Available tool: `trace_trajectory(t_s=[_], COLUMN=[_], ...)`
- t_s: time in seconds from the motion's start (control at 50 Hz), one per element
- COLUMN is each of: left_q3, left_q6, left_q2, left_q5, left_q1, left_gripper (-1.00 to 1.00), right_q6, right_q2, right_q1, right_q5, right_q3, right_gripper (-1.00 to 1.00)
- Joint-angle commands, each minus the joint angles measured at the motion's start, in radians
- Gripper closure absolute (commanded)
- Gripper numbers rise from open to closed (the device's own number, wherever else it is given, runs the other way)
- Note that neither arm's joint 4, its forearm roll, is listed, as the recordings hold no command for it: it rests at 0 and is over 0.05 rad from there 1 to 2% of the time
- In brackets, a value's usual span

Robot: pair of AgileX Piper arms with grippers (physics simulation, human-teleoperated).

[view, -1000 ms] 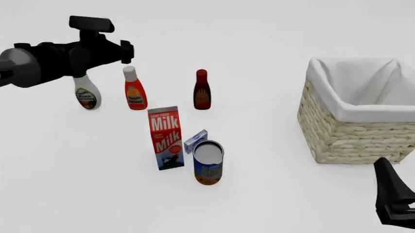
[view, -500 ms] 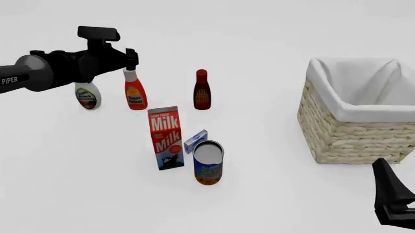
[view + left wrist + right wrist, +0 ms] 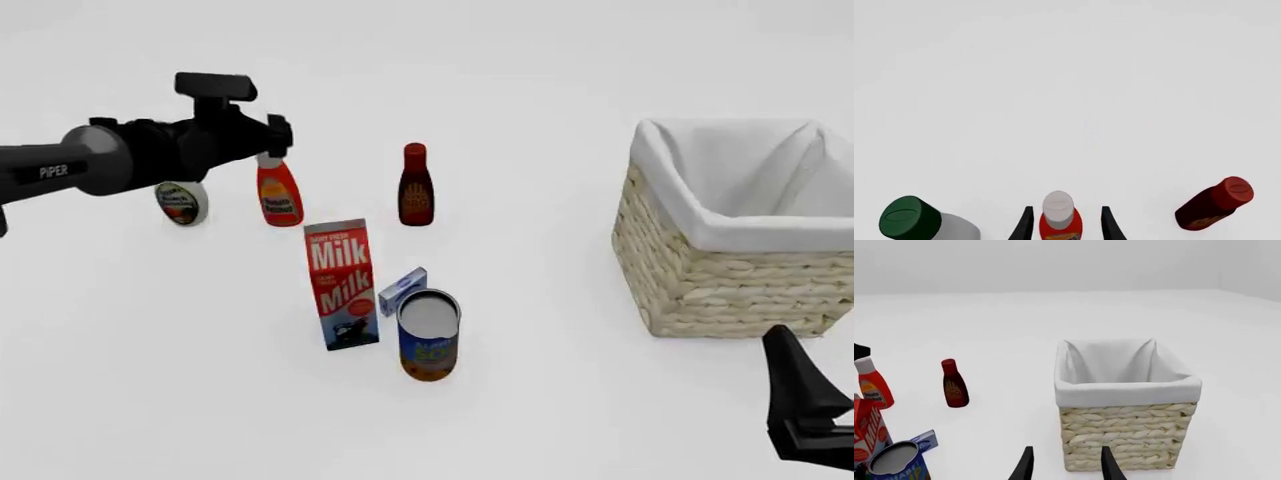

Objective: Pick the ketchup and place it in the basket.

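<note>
The ketchup (image 3: 279, 196), a bright red bottle with a white cap, stands upright at the back left of the table. My left gripper (image 3: 276, 136) is open at its cap. In the left wrist view the two fingers (image 3: 1026, 224) stand either side of the ketchup's (image 3: 1060, 226) neck with small gaps, and the left gripper (image 3: 1064, 221) holds nothing. The basket (image 3: 721, 275), straw wicker with white lining, stands at the right, also in the right wrist view (image 3: 1127, 412). My right gripper (image 3: 785, 350) is low at the front right, open (image 3: 1064, 462) and empty, short of the basket.
A white bottle with a green cap (image 3: 180, 203) stands left of the ketchup, a dark red bottle (image 3: 415, 186) to its right. A milk carton (image 3: 340, 283), a small blue box (image 3: 402, 290) and a can (image 3: 429, 335) stand in the middle front.
My left arm has moved slightly right, to the ketchup's cap. The right gripper has barely moved.
</note>
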Motion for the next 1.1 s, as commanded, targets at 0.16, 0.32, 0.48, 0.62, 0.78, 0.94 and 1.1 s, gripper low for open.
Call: trace_trajectory(t_s=[0.16, 0.32, 0.48, 0.62, 0.78, 0.94, 1.1], left_q3=[-0.019, -0.021, -0.03, -0.035, -0.042, -0.052, -0.06], left_q6=[-0.014, -0.021, -0.018, -0.019, -0.021, -0.024, -0.027], left_q2=[0.06, 0.086, 0.099, 0.109, 0.127, 0.148, 0.171], left_q5=[-0.016, -0.029, -0.031, -0.034, -0.038, -0.044, -0.047], left_q1=[-0.001, 0.0, 0.004, 0.004, 0.006, 0.008, 0.009], left_gripper=[-1.0, -1.0, -1.0, -1.0, -1.0, -1.0, -1.0], right_q6=[0.0, -0.002, -0.002, -0.003, -0.003, -0.004, -0.006], right_q2=[0.04, 0.06, 0.076, 0.087, 0.102, 0.132, 0.15], right_q1=[0.002, 0.004, 0.005, 0.006, 0.007, 0.011, 0.011], right_q5=[-0.028, -0.043, -0.055, -0.063, -0.072, -0.094, -0.108], right_q3=[0.001, 0.001, 0.001, 0.001, 0.001, 0.001, 0.001], right_gripper=[-1.0, -1.0, -1.0, -1.0, -1.0, -1.0, -1.0])
